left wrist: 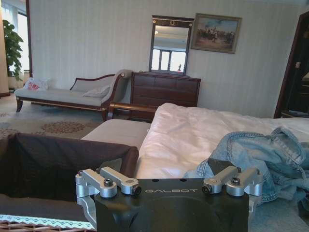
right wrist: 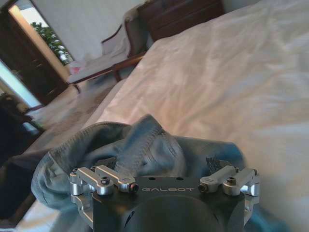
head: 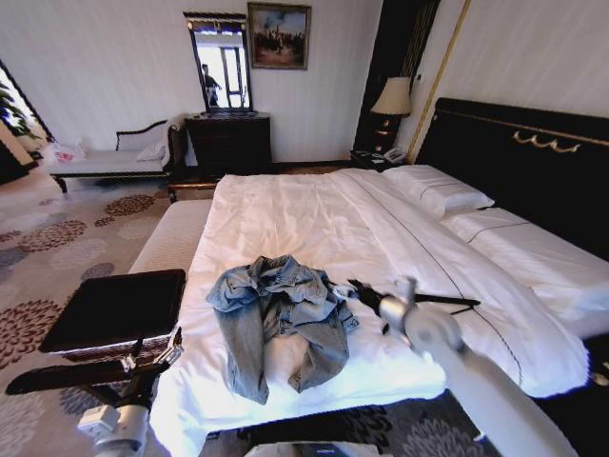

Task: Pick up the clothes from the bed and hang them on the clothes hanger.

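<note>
Faded blue denim, the jacket (head: 281, 319) is lying crumpled in a heap on the near end of the bed (head: 314, 228), its sleeves trailing toward the near edge of the white sheet. It is looking soft and floppy but fairly heavy for cloth, so it will likely be sagging and swinging once lifted; the thick collar and shoulder folds at the top of the heap seem the firmest place to pinch, since a loose sleeve would be dragging the rest behind it.

The right end effector (head: 354, 288) is hovering just beside the jacket's right side, with denim bunching directly in front of it in the right wrist view (right wrist: 145, 145); its fingers are standing spread apart and holding nothing. What looks like the thin black hanger (head: 442, 302) is lying on the sheet just right of it, partly hidden by the arm.

The left end effector (head: 152, 357) is waiting low at the near left, beside the bed, fingers also parted and empty. A dark-lined wicker basket (head: 119, 309) is standing close to the bed's left edge, crowding that arm's path. Far off, pillows (head: 438, 190), a dresser (head: 228, 143) and a chaise (head: 109, 157) are standing well clear.
</note>
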Controlling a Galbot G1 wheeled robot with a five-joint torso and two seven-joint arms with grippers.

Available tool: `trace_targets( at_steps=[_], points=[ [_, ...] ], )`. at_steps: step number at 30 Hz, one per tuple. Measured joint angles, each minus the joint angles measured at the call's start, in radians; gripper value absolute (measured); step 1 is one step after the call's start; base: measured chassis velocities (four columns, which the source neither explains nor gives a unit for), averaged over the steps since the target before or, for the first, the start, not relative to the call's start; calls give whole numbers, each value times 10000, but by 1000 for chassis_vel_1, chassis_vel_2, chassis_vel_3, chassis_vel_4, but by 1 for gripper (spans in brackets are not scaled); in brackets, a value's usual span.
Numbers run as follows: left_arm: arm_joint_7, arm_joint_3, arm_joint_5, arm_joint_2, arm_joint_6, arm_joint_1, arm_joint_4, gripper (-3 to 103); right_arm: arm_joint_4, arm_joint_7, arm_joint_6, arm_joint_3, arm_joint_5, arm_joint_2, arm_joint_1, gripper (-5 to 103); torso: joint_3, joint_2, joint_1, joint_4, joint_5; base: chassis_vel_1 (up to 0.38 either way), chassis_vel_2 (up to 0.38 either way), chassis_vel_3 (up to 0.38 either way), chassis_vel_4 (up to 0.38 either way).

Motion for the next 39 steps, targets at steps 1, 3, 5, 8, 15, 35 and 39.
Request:
trace_targets(
  at_steps=[1,3,5,8,15,35,39],
  points=[
    [1,6,3,-8,0,-18,17,100,-324,-1,-88,-394,187,59,595,100,0,0,1,0,-6,0,0,0,0],
    [-2,18,12,-27,14,-65,49,100,-1159,-66,-230,-1329,313,306,1817,100,-1,0,-1,5,-6,0,0,0,0],
    [-9,31,64,-62,27,-113,60,100,-2039,-308,-225,-2034,-112,473,2549,100,-1,0,-1,5,-7,0,0,0,0],
    [-8,40,103,-96,35,-148,66,100,-2654,-476,-222,-2421,-362,558,2909,100,-2,1,-1,-1,-8,0,0,0,0],
    [-8,10,105,-69,42,-188,130,100,-3467,-834,-182,-2762,-898,684,2976,100,-2,0,-1,-3,-5,0,0,0,0],
    [-129,152,-1938,1562,1349,-1722,765,100,-3396,-1350,-234,-2729,-1022,759,2642,41,-3,3,-3,2,-7,0,0,0,0],
    [-166,257,-2615,2078,1825,-2447,1112,100,-3266,-1363,-214,-2622,-1006,682,2586,30,-3,3,-3,-3,-7,0,0,0,0]
  ],
)
